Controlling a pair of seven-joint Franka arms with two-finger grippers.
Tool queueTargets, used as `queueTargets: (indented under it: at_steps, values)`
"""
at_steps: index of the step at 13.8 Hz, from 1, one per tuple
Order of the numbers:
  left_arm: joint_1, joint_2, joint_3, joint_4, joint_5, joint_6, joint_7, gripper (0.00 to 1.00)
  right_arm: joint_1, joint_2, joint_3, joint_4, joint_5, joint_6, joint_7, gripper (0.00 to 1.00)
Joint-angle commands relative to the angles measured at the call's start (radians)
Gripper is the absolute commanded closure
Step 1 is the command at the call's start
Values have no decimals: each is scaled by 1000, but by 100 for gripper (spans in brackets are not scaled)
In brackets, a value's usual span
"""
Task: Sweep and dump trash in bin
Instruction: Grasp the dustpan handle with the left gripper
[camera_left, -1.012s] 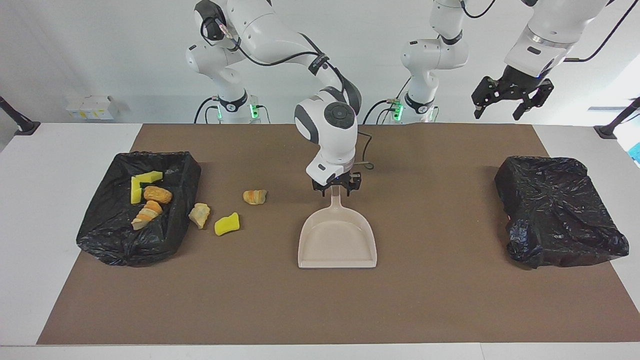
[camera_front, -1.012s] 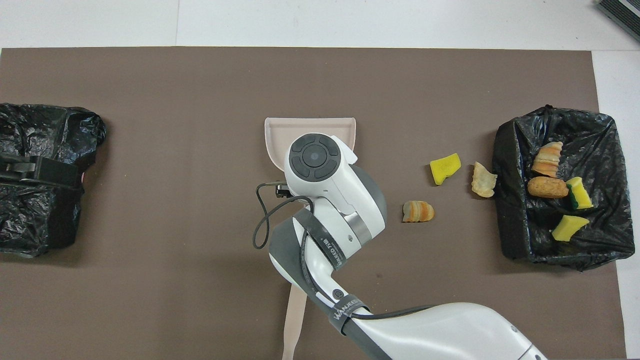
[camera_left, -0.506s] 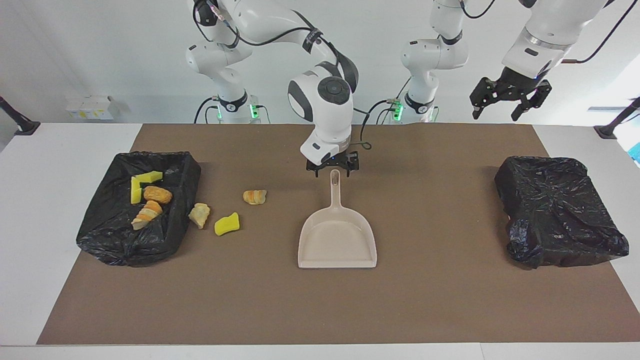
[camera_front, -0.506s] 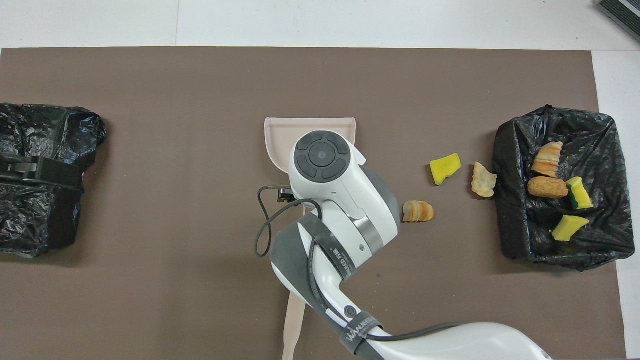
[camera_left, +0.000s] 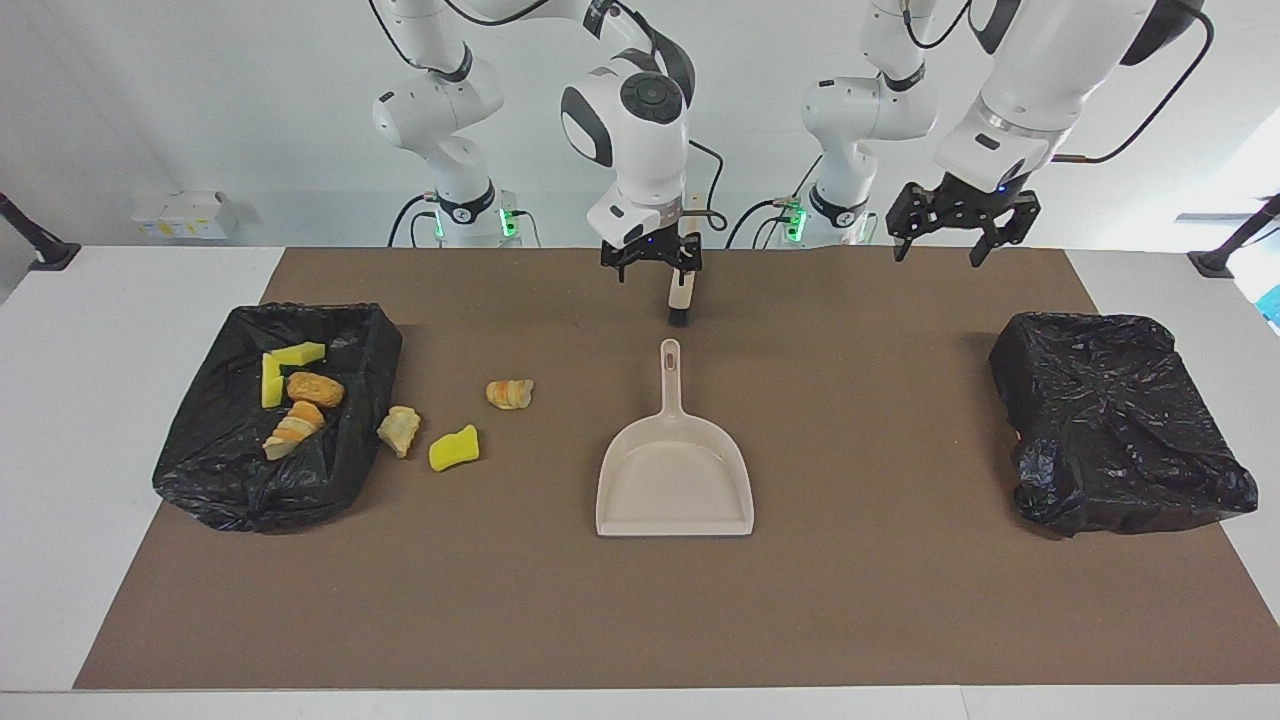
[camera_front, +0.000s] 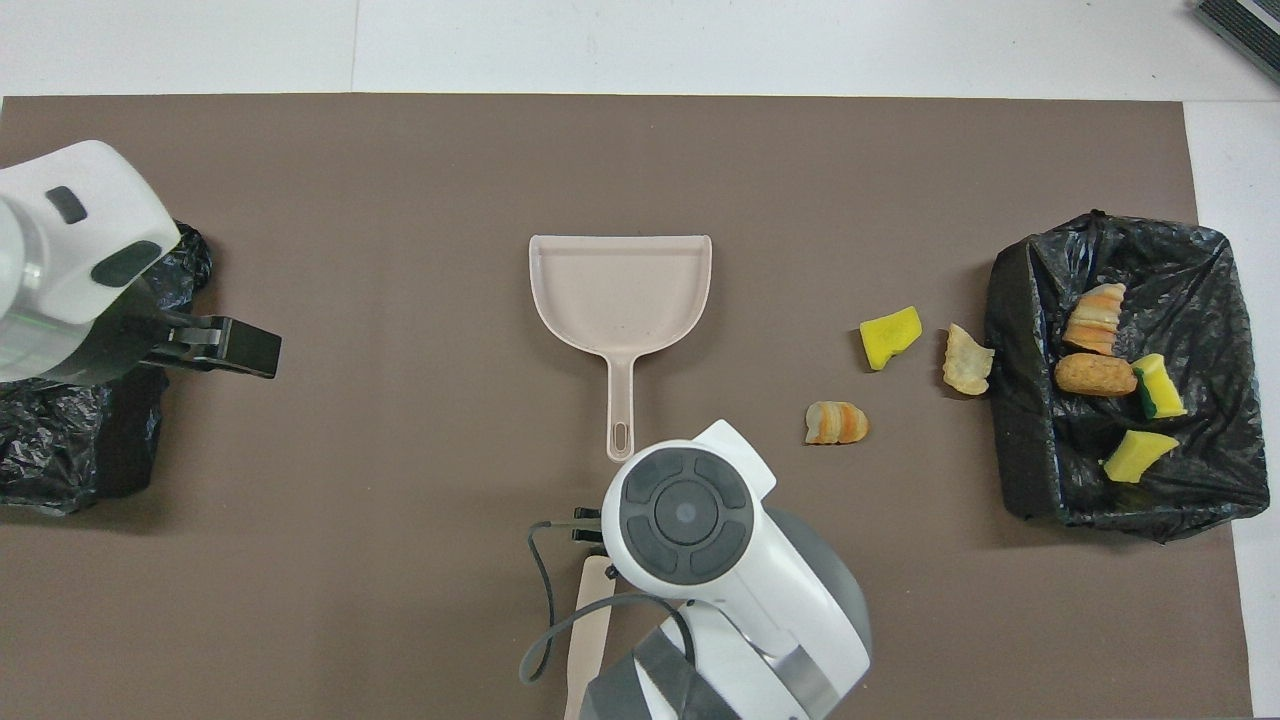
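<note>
Both arms had moved: the right tool (camera_left: 651, 262) had lifted off the dustpan (camera_left: 675, 480) handle, open and empty, near the brush (camera_left: 682, 290). The left tool (camera_left: 953, 227) hung open, empty. Three trash (camera_left: 454, 447) scraps lay beside the bin (camera_left: 225, 480), four inside.

mat: brown (camera_left: 900, 600) | bag: black, crumpled (camera_left: 1115, 420) — left arm's end | box: white (camera_left: 180, 213) — off mat

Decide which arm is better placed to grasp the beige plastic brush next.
Right: the open right end effector hangs over the beige plastic brush; the left end effector hangs apart, toward the left arm's end of the table.
</note>
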Motion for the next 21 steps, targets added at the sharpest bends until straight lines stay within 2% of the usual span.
queueTargets:
  at_steps: [1,5,11,13,17,19,21]
  values:
    - [-89,16,11,-38,4,71,-98,0,35,-95,-2,-134,90,41,30,0]
    - [-159,58,11,-93,-16,202,-199,0,105,-138,-2,-178,130,70,137,0]
    - [-275,169,12,-116,-16,341,-340,0,136,-166,-2,-220,186,66,223,0]
    - [-323,208,12,-119,-16,380,-395,0,194,-147,-2,-263,187,119,275,0]
    - [-396,216,12,-216,-16,514,-506,0,274,-129,-2,-341,215,246,331,0]
    - [-418,248,12,-225,-16,554,-560,0,320,-115,-2,-378,232,332,355,0]
    - [-424,265,12,-228,-16,582,-561,0,346,-98,-2,-389,232,360,363,0]
